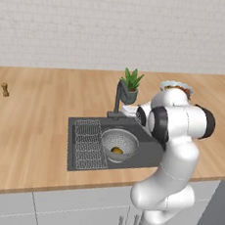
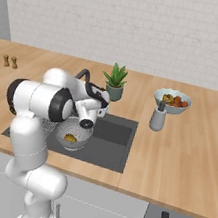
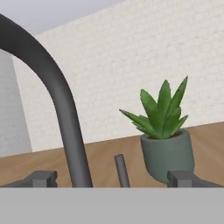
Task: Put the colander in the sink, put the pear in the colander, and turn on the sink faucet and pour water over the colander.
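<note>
Claw (image 3: 111, 178) spread apart either side of the sink faucet (image 3: 61, 113), pear (image 1: 116, 150) inside colander (image 1: 119, 144)

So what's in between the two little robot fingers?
In the hand view, the faucet spout and its thin upright lever stand between the fingertips of the gripper. The potted plant sits farther back, near the right-hand fingertip.
</note>
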You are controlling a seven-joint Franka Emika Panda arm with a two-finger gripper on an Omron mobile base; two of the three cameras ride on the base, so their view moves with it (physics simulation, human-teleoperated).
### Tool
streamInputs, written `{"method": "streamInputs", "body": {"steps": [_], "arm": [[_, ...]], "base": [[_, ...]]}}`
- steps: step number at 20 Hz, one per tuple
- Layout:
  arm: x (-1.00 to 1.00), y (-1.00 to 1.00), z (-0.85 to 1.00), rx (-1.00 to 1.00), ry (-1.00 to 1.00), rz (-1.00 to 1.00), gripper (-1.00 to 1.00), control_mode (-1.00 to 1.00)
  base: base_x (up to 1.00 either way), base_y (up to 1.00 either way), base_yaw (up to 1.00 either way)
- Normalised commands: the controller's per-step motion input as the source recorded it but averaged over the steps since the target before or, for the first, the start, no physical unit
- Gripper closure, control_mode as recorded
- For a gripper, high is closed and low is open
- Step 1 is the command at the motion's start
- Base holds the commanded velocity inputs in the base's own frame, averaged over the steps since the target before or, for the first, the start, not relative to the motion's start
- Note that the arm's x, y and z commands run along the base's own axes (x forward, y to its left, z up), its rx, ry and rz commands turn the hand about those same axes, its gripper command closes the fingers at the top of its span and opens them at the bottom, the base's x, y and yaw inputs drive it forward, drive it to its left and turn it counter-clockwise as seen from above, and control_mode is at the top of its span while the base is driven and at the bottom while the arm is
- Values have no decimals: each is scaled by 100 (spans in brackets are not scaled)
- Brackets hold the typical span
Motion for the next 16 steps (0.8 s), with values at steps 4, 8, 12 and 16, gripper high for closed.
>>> {"method": "streamInputs", "body": {"steps": [4, 8, 12, 16], "arm": [[14, -3, -28, 0, 0, 0, -100, -100], [8, -3, -25, 0, 0, 0, -100, -100], [9, 0, -6, 0, 0, 0, -100, -100], [8, 0, 0, 0, 1, 0, -100, -100]], "base": [[0, 0, 0], [0, 0, 0], [0, 0, 0], [0, 0, 0]]}}
